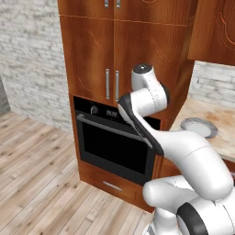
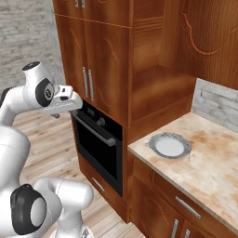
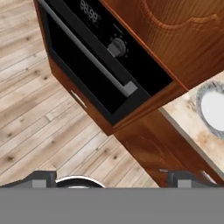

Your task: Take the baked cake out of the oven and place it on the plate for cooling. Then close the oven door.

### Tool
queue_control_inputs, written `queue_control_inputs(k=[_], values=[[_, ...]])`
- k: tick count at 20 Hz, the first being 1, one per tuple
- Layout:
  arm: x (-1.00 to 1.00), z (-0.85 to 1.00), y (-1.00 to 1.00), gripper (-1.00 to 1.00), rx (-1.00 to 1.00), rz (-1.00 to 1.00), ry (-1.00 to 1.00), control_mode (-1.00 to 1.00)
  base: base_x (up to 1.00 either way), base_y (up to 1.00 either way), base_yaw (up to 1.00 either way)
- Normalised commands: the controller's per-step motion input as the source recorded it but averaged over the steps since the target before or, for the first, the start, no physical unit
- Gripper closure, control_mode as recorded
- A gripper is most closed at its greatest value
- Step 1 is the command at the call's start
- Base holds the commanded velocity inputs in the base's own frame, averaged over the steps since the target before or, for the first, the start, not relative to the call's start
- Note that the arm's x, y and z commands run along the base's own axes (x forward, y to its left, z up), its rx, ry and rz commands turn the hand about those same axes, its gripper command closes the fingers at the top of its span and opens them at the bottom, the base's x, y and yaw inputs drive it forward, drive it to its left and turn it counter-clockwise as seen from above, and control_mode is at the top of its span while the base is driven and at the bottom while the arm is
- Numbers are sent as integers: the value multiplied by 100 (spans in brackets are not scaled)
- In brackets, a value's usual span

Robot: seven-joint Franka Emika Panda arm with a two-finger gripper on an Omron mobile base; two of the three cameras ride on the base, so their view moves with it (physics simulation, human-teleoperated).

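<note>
The gripper stood with its jaws wide apart and empty, raised in front of the oven's upper edge and apart from it. Below and just ahead of it lay the oven door, closed, with its long silver handle running horizontally across the top of the glass; to open it, the claw would probably need to come down and close across this bar. The oven hid the baked cake behind the dark glass, so its place inside could not be told. Farther to the right, on the counter, the plate lay empty.
</note>
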Motion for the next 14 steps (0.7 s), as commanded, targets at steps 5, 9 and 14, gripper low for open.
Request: queue_control_inputs(k=[5,9,14], values=[[1,-28,17,-100,-2,0,-5,-100,0,0,0],[16,-34,19,-100,-22,6,-11,-100,0,0,0],[18,-30,17,-100,-32,14,-10,-100,0,0,0]])
